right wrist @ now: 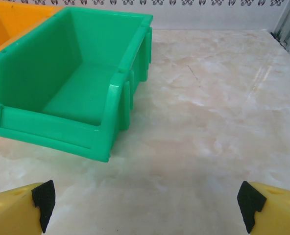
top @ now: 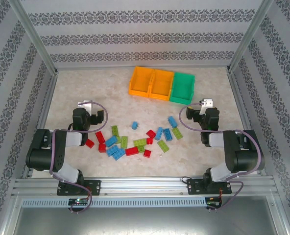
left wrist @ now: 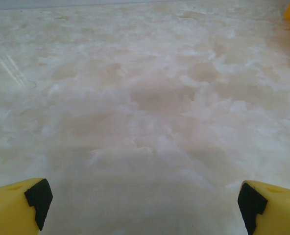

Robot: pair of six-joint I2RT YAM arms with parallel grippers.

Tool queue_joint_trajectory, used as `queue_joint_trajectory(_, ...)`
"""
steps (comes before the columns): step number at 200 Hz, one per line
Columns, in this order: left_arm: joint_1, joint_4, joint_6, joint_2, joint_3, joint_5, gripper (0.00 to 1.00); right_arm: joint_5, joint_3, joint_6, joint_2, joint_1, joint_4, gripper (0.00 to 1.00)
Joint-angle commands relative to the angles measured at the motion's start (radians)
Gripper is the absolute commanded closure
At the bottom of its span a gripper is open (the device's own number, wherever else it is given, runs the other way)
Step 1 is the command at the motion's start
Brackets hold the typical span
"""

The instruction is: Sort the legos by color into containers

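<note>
Hands (left wrist: pixel 145 198) (right wrist: pixel 145 201) wide open, both empty

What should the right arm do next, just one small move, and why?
Probably swing the right hand around and down over the closest light green brick. The hand is open and empty, aimed at the empty green bin, while the bricks all lie loose on the table.
</note>
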Motion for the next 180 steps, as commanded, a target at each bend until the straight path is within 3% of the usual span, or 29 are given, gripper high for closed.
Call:
queue_joint_trajectory(1, 0.015, 0.055, 0.004, 0.01, -0.005, 0.015, 0.01, 0.002, 0.013, -0.001, -0.015, 0.011, 0.021, 0.02)
queue_joint_trajectory(172, 0.016, 0.062, 0.003, 0.009, -0.007, 0.016, 0.01, -0.011, 0.015, 0.01, -0.019, -0.003, 0.019, 0.02)
queue_joint_trajectory(180, 0.015, 0.001, 0.009, -0.019, 0.014, 0.022, 0.0, 0.011, 0.03, 0.012, -0.036, 0.003, -0.013, 0.02)
